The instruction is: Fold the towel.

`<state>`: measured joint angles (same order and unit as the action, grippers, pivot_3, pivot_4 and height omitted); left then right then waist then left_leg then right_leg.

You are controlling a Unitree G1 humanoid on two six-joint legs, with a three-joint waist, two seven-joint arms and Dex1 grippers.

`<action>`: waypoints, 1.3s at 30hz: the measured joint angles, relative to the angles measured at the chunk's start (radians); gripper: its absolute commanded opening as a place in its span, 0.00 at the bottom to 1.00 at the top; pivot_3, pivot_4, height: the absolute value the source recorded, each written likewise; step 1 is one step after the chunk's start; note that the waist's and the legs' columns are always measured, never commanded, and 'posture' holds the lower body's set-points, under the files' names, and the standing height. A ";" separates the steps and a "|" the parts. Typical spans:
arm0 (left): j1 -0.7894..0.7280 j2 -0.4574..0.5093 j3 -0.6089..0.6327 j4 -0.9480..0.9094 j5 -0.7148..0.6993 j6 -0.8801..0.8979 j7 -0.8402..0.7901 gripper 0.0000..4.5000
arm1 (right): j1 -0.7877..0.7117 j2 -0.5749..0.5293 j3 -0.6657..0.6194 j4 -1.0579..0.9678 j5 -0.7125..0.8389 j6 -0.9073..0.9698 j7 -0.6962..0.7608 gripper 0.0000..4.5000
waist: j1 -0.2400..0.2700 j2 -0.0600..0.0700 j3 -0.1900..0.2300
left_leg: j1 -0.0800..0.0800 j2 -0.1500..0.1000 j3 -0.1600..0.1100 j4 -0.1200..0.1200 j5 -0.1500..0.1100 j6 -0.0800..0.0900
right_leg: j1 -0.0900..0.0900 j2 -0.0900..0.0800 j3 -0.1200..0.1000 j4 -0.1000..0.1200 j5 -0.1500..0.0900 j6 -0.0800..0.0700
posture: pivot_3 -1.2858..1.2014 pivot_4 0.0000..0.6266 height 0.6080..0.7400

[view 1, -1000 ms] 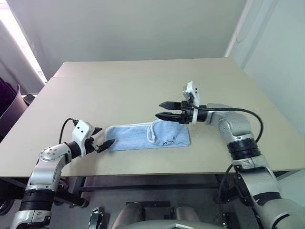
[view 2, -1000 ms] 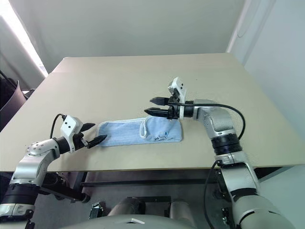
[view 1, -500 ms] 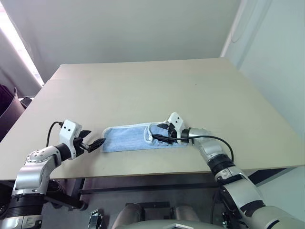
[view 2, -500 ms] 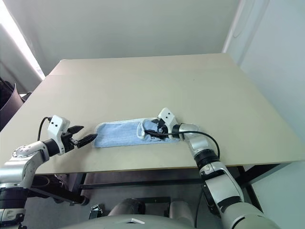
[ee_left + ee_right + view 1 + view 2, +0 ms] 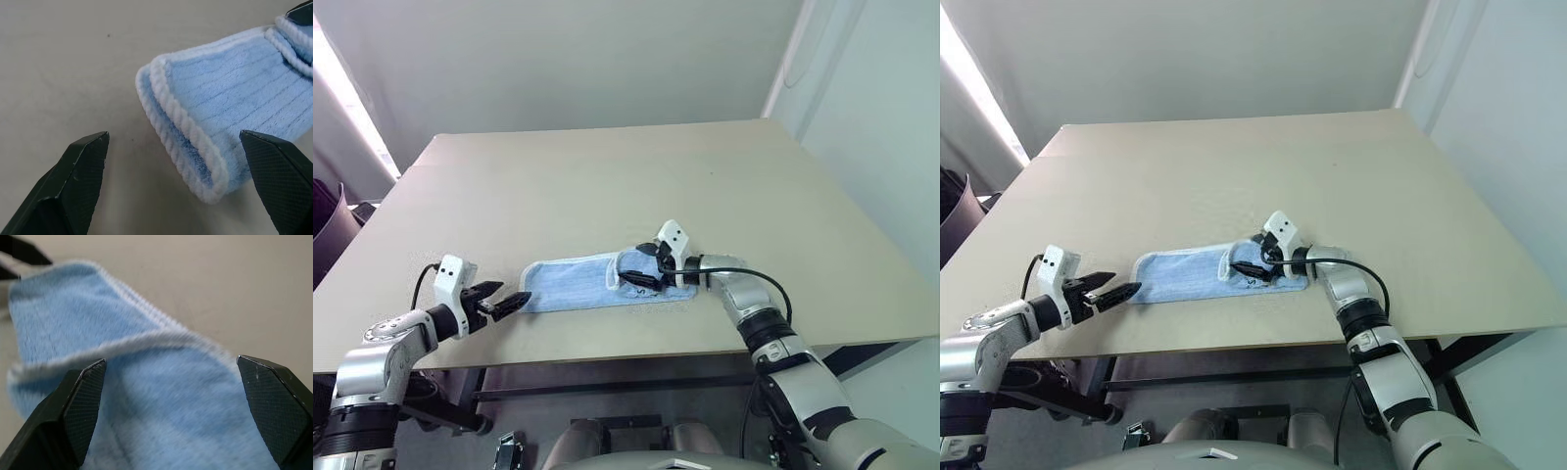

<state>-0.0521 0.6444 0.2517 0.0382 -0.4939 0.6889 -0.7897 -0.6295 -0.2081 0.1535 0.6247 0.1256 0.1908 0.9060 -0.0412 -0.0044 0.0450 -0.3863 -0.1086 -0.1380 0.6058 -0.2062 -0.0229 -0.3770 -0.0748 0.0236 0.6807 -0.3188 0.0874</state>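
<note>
The towel lies on the table, near the front edge, as a long narrow strip running left to right. It is folded lengthwise; at its left end two layers with white edging lie stacked. Toward the right end a flap is turned back over the strip, its white edge curving across the blue cloth. A small dark mark is just visible on the cloth near the right end.

The right gripper is low over the right end of the towel, above the turned-back flap, pointing toward the left. Its fingers stand wide apart with cloth showing between them; nothing is pinched. I cannot tell whether the lower finger touches the cloth.

The left gripper sits just off the left end of the towel, close to the table's front edge, pointing right at the folded end. Its fingers are spread wide, holding nothing. One fingertip is just beside the towel's corner, the other over bare table.
</note>
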 measured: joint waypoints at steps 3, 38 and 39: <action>-0.034 -0.018 0.001 0.030 -0.020 0.090 0.029 1.00 | 0.004 -0.004 -0.017 -0.031 0.006 0.045 -0.031 0.99 | 0.001 0.000 0.000 | -0.001 0.000 0.000 0.000 0.000 0.000 | -0.001 0.000 0.000 0.000 0.000 0.000 | 0.52 0.00 1.00; -0.185 -0.063 -0.150 0.068 0.010 0.208 -0.012 0.14 | -0.012 -0.041 -0.066 -0.299 0.053 0.224 -0.223 1.00 | 0.078 0.011 -0.002 | -0.004 -0.005 0.000 -0.011 0.000 0.003 | 0.000 -0.005 -0.001 -0.019 0.002 0.005 | 0.52 0.00 1.00; -0.186 -0.064 -0.155 0.068 0.010 0.203 -0.020 0.06 | -0.017 -0.043 -0.067 -0.292 0.053 0.220 -0.226 1.00 | 0.078 0.011 -0.002 | -0.004 -0.004 0.000 -0.012 0.000 0.004 | -0.001 -0.005 -0.001 -0.019 0.002 0.005 | 0.52 0.00 1.00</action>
<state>-0.2380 0.5807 0.0969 0.1067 -0.4842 0.8921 -0.8099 -0.6466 -0.2513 0.0863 0.3331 0.1788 0.4107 0.6797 0.0364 0.0066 0.0433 -0.3903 -0.1131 -0.1384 0.5943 -0.2058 -0.0193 -0.3778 -0.0795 0.0225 0.6621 -0.3172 0.0921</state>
